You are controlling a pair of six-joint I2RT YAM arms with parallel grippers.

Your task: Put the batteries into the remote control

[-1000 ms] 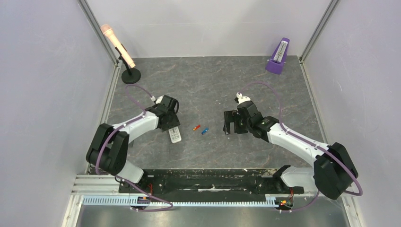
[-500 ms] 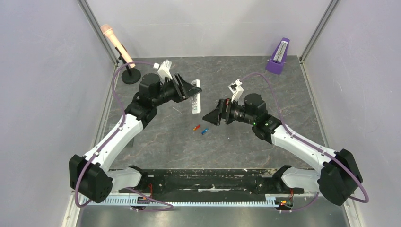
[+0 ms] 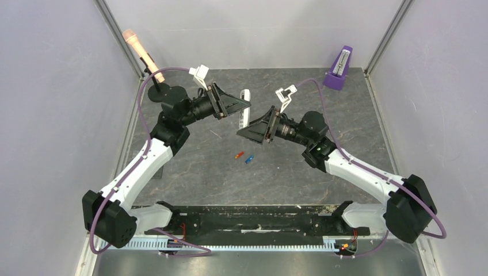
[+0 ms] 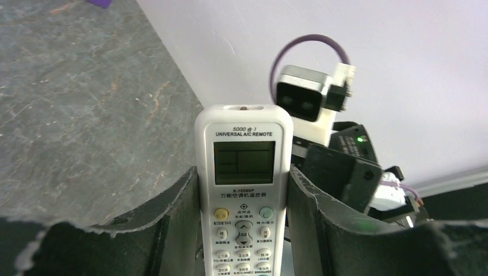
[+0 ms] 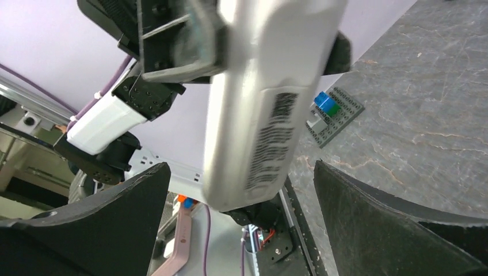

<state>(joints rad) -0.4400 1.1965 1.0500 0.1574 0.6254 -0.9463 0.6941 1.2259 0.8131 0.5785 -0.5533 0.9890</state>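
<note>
Left wrist view: the small white rectangular plastic remote control [image 4: 243, 172] faced the lens, grey display and buttons showing, clamped between the left gripper [image 4: 241, 170] fingers [image 4: 172, 221].
Right wrist view: only here, the remote's labelled back; the right gripper [image 5: 241, 168] was spread wide, gaps either side of the remote.
Top view: the tiny red-orange battery [image 3: 239, 154] and blue battery [image 3: 249, 159] lay on the grey table [image 3: 201, 167], at the raised remote's 6 o'clock.

Remote control [image 3: 241, 117] higher, right pincer [image 3: 244, 129] nearer.

two batteries [image 3: 239, 154], one remote control [image 4: 242, 172], one metronome [image 3: 339, 68], one microphone [image 3: 142, 54]
</note>
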